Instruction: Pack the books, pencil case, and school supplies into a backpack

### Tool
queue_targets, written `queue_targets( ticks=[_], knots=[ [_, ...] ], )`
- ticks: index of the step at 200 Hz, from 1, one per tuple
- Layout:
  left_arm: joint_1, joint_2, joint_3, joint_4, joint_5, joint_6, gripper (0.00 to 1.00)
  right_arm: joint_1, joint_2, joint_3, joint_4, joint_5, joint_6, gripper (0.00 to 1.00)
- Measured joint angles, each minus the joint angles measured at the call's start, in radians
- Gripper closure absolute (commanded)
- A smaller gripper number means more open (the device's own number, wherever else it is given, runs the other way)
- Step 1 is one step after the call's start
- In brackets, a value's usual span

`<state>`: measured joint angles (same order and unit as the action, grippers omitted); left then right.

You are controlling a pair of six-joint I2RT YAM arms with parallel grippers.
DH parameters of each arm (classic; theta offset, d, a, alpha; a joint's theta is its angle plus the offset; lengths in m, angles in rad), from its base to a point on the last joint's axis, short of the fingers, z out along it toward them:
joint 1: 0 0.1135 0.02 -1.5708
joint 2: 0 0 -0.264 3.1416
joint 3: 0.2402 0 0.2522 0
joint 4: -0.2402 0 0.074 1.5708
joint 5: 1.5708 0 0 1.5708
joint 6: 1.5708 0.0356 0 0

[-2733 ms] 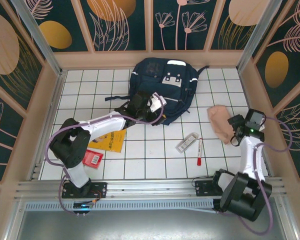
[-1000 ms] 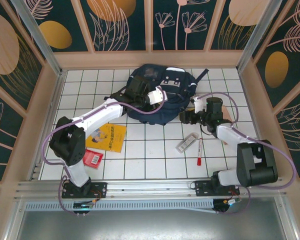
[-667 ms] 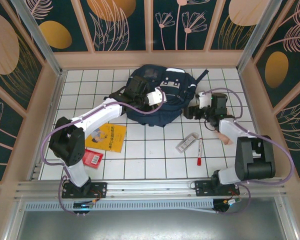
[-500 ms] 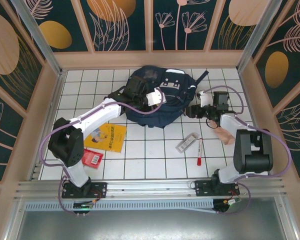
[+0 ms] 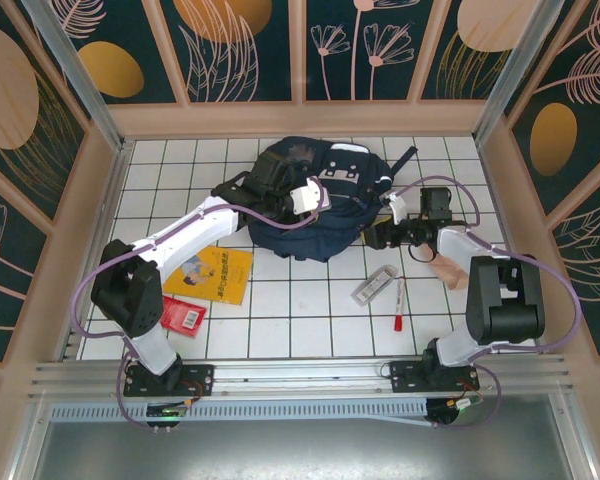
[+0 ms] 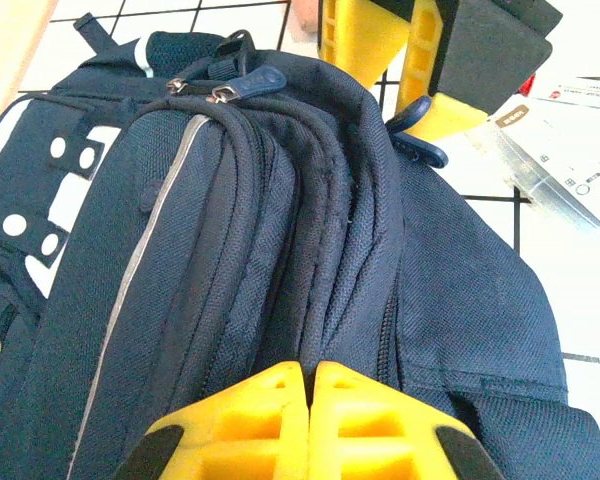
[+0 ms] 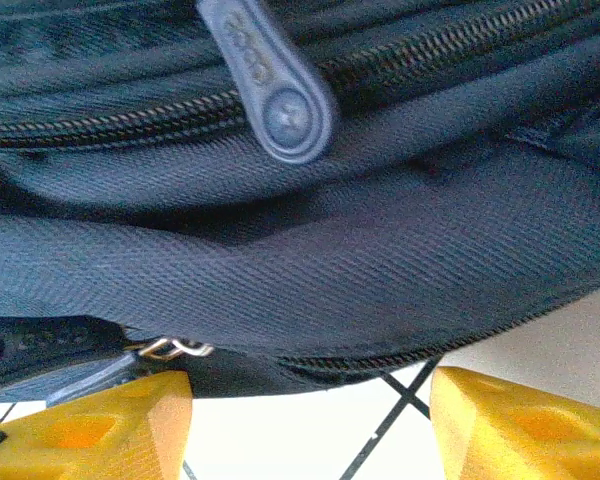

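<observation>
The navy backpack (image 5: 302,158) lies at the back of the table, bunched up. My left gripper (image 5: 325,205) is shut on a fold of its fabric (image 6: 310,300) at its near side; in the left wrist view the yellow fingers (image 6: 250,410) meet on the cloth. My right gripper (image 5: 372,238) stands open at the backpack's right edge, its fingers (image 7: 90,430) on either side of the lower seam (image 7: 310,370), below a zipper pull (image 7: 280,100). The peach pencil case (image 5: 450,270) lies behind the right arm. The yellow book (image 5: 215,273), red booklet (image 5: 185,317), pen (image 5: 397,303) and packet (image 5: 374,285) lie on the tiles.
A walled white tiled table (image 5: 280,320) holds everything. The book and the red booklet lie near the left arm. The pen and the packet lie just in front of the right gripper. The backpack's dark straps (image 5: 408,155) trail toward the back right.
The right arm left the pencil case, swung left to the backpack's right edge and has since shifted only slightly. The left gripper has drawn the backpack slightly forward, bunching it.
</observation>
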<state>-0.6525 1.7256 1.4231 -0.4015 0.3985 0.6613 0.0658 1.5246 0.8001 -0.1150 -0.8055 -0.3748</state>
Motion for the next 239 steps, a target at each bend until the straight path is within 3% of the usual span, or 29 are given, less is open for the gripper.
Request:
queue_targets(
  ticks=[162,180,206,226,239],
  knots=[
    [0.0,0.02,0.034,-0.048,0.013,0.027,1.0,0.039,-0.055,0.0,-0.122,0.024,-0.045,0.26],
    [0.0,0.02,0.034,-0.048,0.013,0.027,1.0,0.042,-0.054,0.0,-0.121,0.052,-0.035,0.39],
    [0.0,0.02,0.034,-0.048,0.013,0.027,1.0,0.045,-0.039,0.003,-0.122,0.111,-0.037,0.84],
    [0.0,0.02,0.034,-0.048,0.013,0.027,1.0,0.045,-0.019,0.014,-0.126,0.138,-0.041,1.0],
    [0.0,0.02,0.034,-0.048,0.013,0.027,1.0,0.045,-0.018,0.015,-0.128,0.149,-0.039,1.0]
  ],
)
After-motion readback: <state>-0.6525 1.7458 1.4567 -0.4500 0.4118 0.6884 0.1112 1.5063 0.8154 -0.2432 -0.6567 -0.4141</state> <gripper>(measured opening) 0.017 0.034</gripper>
